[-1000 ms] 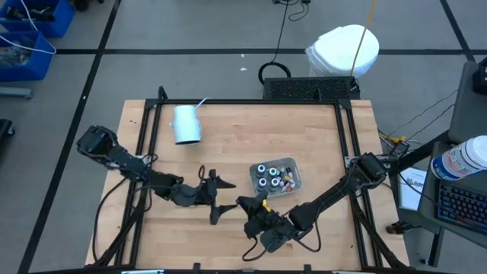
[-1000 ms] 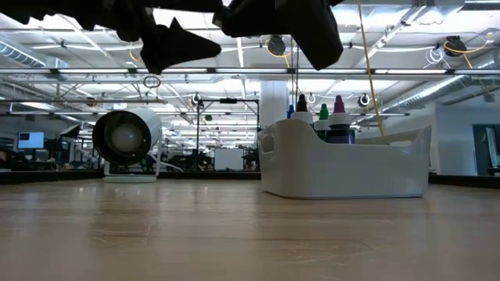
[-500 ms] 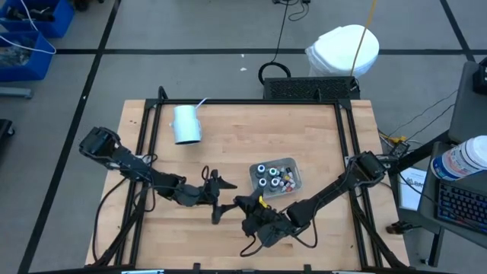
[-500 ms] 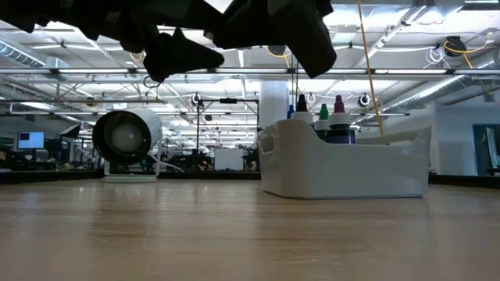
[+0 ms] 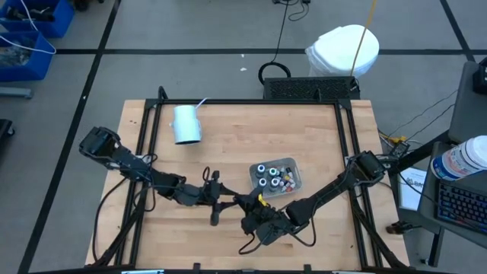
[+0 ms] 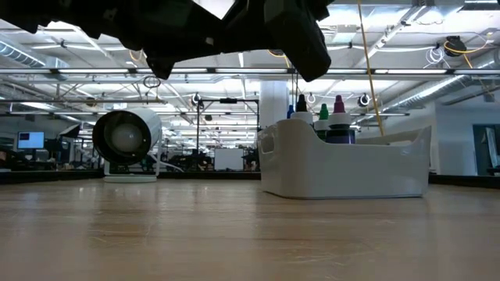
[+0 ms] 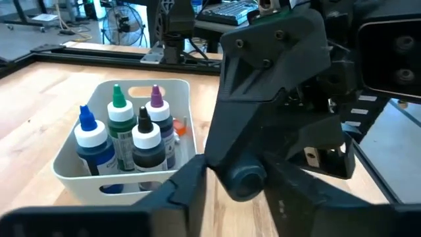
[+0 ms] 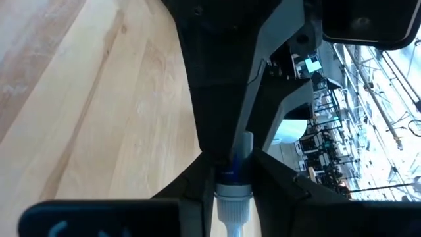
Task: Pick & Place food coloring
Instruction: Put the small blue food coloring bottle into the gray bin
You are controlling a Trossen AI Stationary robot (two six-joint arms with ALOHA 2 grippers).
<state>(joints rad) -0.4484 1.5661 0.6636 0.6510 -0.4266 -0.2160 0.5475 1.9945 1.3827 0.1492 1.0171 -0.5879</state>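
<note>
Two grippers meet above the tabletop (image 5: pixel 228 137) just beside the tray (image 5: pixel 275 176) of food coloring (image 7: pixel 122 135), right gripper (image 8: pixel 230 181) pinching a bottle (image 8: pixel 231 187), left gripper (image 5: pixel 215 200) spread around it.

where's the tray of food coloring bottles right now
In the high view the tray of food coloring bottles sits right of the table's centre, just beyond where the left gripper and right gripper meet.
</note>
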